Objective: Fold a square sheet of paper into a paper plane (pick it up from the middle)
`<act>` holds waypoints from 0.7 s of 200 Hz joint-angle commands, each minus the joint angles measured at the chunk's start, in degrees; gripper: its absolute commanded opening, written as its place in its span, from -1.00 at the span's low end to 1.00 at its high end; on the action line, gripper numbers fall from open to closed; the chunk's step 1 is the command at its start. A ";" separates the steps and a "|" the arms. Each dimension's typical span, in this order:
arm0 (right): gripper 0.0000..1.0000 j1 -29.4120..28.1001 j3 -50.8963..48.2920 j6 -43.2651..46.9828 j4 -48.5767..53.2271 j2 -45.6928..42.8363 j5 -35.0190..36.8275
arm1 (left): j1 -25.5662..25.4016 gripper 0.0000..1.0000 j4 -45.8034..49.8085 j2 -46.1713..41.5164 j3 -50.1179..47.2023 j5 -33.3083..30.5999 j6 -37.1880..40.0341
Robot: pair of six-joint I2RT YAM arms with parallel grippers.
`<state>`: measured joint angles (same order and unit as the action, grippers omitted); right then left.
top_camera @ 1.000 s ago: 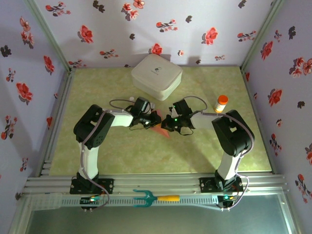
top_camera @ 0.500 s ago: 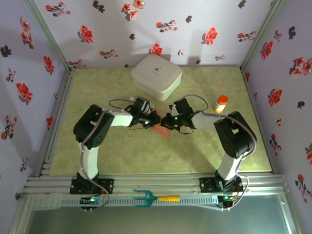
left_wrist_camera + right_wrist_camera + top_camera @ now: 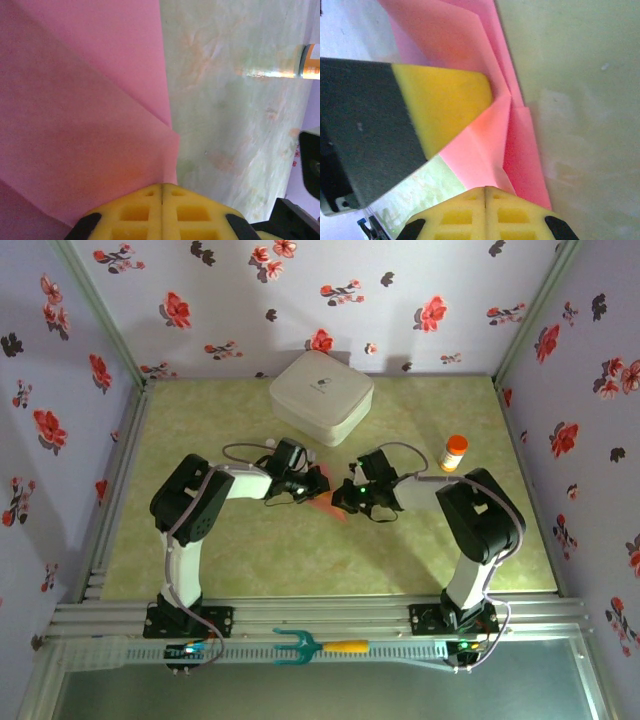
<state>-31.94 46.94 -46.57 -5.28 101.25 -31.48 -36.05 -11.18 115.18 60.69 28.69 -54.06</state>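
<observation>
Left gripper (image 3: 162,192) and right gripper (image 3: 485,196) tight on pink paper (image 3: 90,125); closed white box (image 3: 320,390) beyond.

Pink-red paper (image 3: 80,100), yellow pads (image 3: 135,214), mottled pale-green bench (image 3: 250,550), white box (image 3: 321,391), lilac walls (image 3: 470,275) patterned with red and dark flowers.
</observation>
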 commanded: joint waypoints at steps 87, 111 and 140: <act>-0.96 -0.84 2.65 -0.42 -2.20 1.55 -0.58 | -0.03 -0.85 3.17 0.76 -1.36 -2.24 0.97; -0.96 -0.67 2.46 1.24 0.80 2.23 1.85 | 0.02 -0.85 3.01 0.63 -1.36 -2.25 0.93; -0.97 -0.14 -0.49 2.13 1.63 4.50 2.91 | 0.09 -0.84 2.92 0.18 -1.18 -1.68 1.35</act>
<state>-32.51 48.45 -45.87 -5.89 103.31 -30.55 -36.05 -11.18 115.15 60.69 28.60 -54.06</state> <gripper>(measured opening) 0.060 0.076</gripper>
